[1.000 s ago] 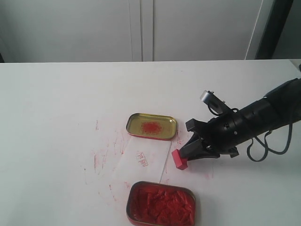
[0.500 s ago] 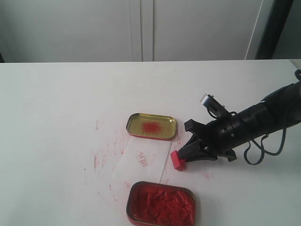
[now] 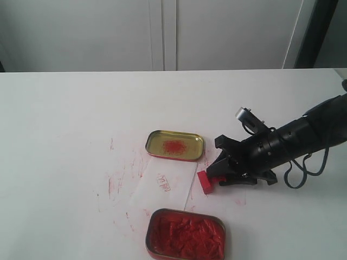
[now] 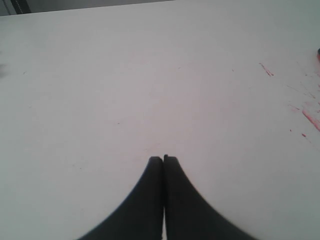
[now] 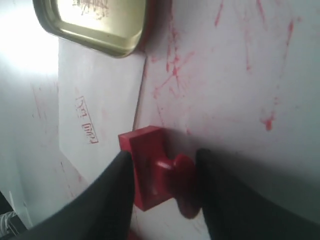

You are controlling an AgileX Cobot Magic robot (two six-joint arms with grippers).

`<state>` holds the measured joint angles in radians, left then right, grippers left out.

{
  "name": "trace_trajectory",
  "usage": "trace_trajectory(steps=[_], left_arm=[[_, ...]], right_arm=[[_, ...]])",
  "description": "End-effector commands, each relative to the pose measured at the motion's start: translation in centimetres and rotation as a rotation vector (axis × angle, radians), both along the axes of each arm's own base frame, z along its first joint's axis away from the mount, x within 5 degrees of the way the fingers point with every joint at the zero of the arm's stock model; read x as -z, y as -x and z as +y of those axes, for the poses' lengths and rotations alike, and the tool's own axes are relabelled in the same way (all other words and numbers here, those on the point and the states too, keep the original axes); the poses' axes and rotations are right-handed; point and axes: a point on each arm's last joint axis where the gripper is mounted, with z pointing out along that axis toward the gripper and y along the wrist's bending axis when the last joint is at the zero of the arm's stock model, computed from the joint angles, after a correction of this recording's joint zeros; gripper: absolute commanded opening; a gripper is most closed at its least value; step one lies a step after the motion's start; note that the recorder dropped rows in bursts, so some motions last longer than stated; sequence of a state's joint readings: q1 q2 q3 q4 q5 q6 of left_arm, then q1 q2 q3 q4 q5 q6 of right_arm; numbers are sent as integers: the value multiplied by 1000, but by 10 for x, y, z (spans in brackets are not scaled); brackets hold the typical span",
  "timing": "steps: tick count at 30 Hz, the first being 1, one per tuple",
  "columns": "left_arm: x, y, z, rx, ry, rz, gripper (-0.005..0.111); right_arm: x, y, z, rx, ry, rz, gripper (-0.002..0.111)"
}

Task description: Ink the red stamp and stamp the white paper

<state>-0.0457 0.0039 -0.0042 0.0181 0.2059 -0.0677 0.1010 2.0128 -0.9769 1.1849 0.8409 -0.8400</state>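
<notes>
Right tool (image 3: 217, 173) has just been spread, small red plastic stamp (image 3: 204, 183) released centre-right. Rectangular white paper slip (image 3: 162, 188) already marked, task prob. done; left tool (image 4: 163, 159) pressed together.

The exterior camera looks down slantwise across my whole worktop (image 3: 65, 119) toward its far edge. My right wrist camera sits close over the red stamp (image 5: 147, 150), white paper (image 5: 100, 90) and gold tin (image 5: 100, 45), all shared with that view; my left one faces smeared worktop.
</notes>
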Motion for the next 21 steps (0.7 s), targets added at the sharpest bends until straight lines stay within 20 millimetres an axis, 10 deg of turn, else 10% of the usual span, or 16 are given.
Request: trace_trajectory(steps=[1,13,21], left_arm=[[1,0,0,-5,4,-3,0],[1,0,0,-5,4,-3,0],[1,0,0,-5,4,-3,0]], right_arm=[[2,-4,-16,54,28,-2,47],[-30,-5,-34,80,45,-88,47],[-45,13,-36,34,87,-115,17]])
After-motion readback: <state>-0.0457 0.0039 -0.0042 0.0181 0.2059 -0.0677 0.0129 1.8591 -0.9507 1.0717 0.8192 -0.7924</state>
